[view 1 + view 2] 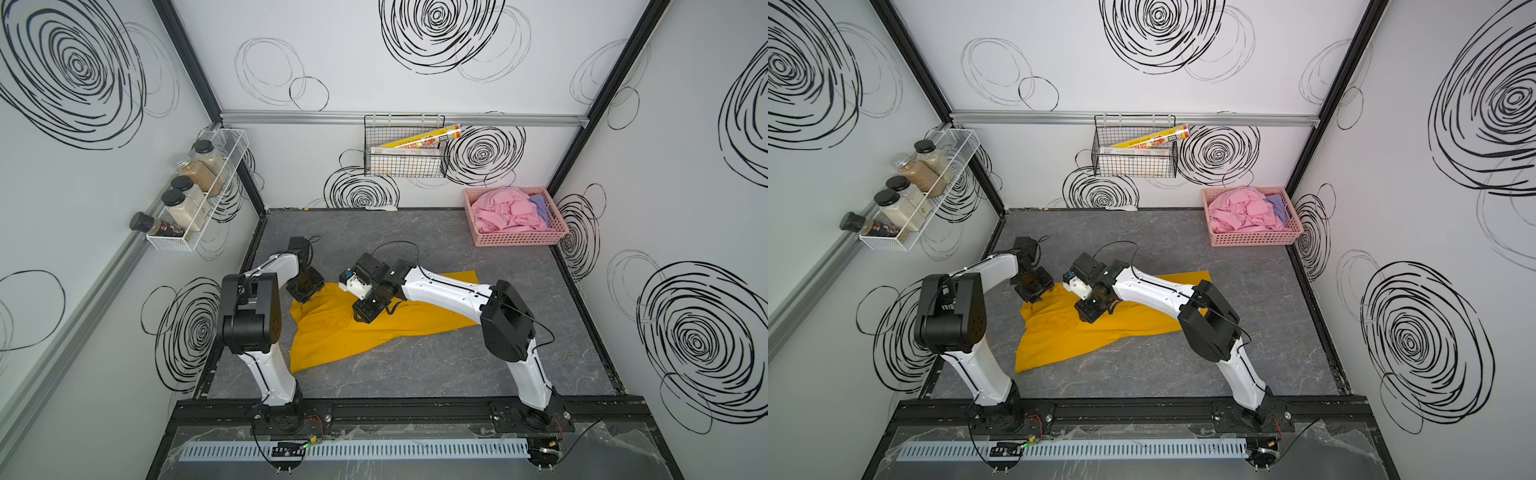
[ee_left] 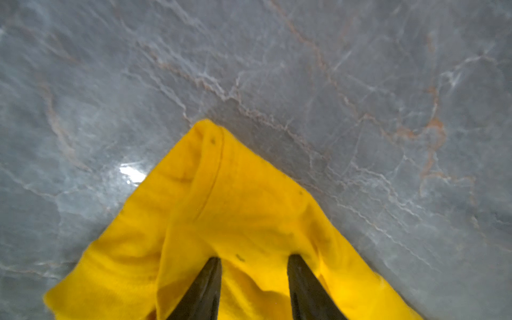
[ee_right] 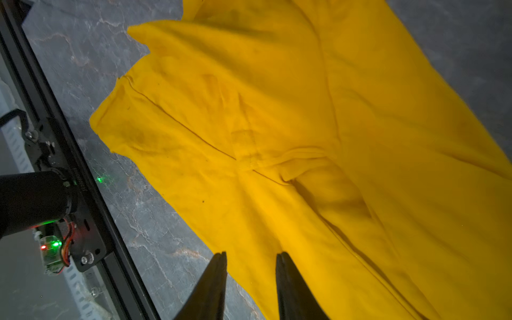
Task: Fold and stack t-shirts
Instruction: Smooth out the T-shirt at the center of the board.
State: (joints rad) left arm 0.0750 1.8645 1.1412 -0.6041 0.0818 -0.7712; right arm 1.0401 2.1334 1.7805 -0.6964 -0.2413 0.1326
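We are seeing the left gripper [image 2: 255,257] fingers standing partly apart, tips on a bunched corner of the mustard-yellow t-shirt [image 1: 353,332]; we cannot tell if they are gripping it. The right gripper [image 3: 250,253] fingers are parted and empty, hovering over the shirt's edge. The shirt is lying rumpled mid-frame on the grey marble table [image 1: 457,365]. The pink t-shirt [image 1: 503,210] and lavender t-shirt [image 1: 540,205] are sitting in the pink basket [image 1: 519,239], upper right.

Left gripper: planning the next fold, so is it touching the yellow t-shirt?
Touching: the left wrist view shows the left gripper pressed into the bunched yellow t-shirt.
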